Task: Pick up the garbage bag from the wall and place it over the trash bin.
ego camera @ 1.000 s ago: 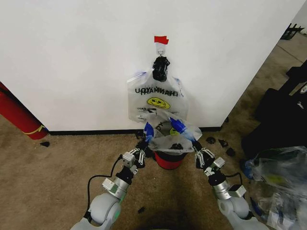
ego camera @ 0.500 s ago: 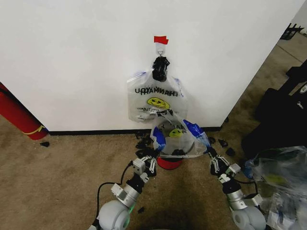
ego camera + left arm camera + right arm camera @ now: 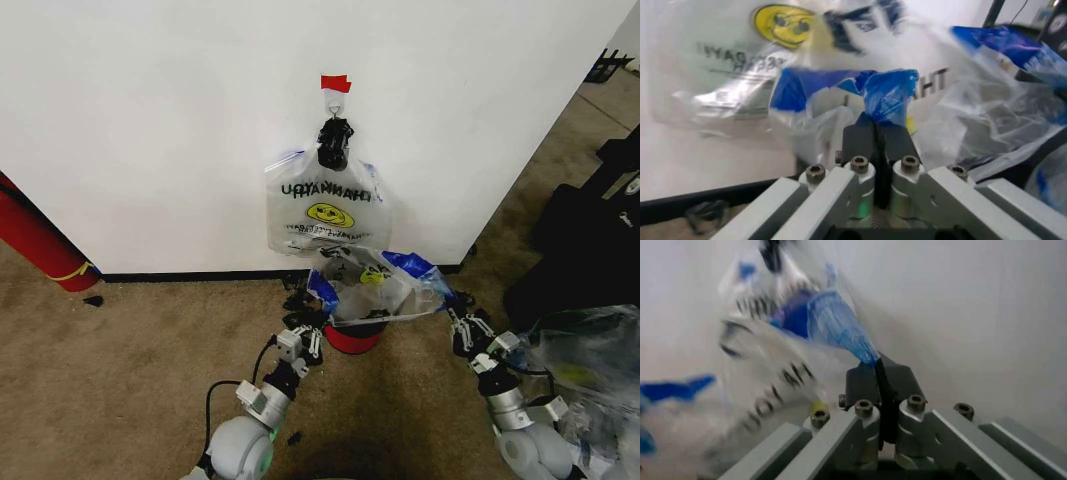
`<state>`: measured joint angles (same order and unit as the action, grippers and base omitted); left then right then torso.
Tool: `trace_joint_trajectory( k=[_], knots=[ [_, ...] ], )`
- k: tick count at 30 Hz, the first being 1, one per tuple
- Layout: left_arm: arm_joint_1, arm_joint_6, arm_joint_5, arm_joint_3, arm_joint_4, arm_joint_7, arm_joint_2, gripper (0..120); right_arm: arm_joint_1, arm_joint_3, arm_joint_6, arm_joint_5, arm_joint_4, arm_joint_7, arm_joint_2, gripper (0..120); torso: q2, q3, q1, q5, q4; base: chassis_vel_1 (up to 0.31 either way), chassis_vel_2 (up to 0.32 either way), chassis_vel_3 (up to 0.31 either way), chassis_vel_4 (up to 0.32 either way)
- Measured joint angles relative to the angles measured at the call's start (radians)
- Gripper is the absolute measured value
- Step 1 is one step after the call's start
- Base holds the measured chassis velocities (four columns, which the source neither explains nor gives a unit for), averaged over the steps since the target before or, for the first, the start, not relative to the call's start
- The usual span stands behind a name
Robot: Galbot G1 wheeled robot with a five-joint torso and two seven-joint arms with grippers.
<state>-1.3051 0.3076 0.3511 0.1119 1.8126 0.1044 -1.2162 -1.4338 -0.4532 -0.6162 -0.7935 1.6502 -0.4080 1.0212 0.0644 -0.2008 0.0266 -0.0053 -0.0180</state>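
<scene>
From the head view we see the garbage bag (image 3: 378, 290) stretched over the trash bin (image 3: 355, 336), between left gripper (image 3: 312, 322) and right gripper (image 3: 452, 304). In each wrist view, fingers clamp a blue handle.

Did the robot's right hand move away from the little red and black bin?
Yes. The right end effector, shut on the garbage bag, has swung rightward, away from the trash bin.

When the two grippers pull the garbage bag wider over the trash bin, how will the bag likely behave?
The garbage bag probably stays floppy: it sags in wrinkles between the left gripper and right gripper. It looks very light, being thin and see-through. The thin blue trim bunched in the shut jaws might slip or tear. The trash bin may tip.
</scene>
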Motion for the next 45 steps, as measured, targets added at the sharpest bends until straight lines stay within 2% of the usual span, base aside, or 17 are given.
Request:
trace_joint_trajectory(
  k=[6, 13, 22, 36, 45],
  knots=[
    [0.002, -0.003, -0.061, 0.017, -0.053, -0.003, 0.014, 0, 0.017, 0.023, 0.005, 0.047, -0.113, -0.025, 0.022, 0, 0.000, 0.000, 0.000, 0.0001, -0.0001, 0.000, 0.000, 0.000, 0.000],
    [0.041, -0.001, -0.081, 0.005, -0.126, -0.003, 0.000, 0, 0.080, 0.052, 0.002, 0.057, -0.194, -0.001, 0.065, 0, 0.000, 0.000, 0.000, -0.0001, -0.0001, 0.000, 0.000, 0.000, 0.000],
    [0.096, 0.000, -0.120, -0.017, -0.218, -0.001, -0.023, 0, 0.195, 0.072, 0.003, -0.011, -0.280, 0.068, 0.135, 0, 0.000, 0.000, 0.000, -0.0002, 0.0000, 0.000, 0.000, 0.000, 0.000],
    [0.128, -0.028, -0.151, -0.019, -0.264, 0.022, 0.021, 0, 0.343, 0.101, 0.018, 0.029, -0.452, 0.042, 0.227, 0, 0.000, 0.000, 0.000, -0.0002, 0.0000, 0.000, 0.000, 0.000, 0.000],
    [0.145, -0.054, -0.150, -0.032, -0.271, 0.037, 0.040, 0, 0.405, 0.096, 0.045, 0.048, -0.520, 0.055, 0.257, 0, 0.000, 0.000, 0.000, -0.0003, -0.0001, 0.000, 0.000, 0.000, 0.000]
  ],
)
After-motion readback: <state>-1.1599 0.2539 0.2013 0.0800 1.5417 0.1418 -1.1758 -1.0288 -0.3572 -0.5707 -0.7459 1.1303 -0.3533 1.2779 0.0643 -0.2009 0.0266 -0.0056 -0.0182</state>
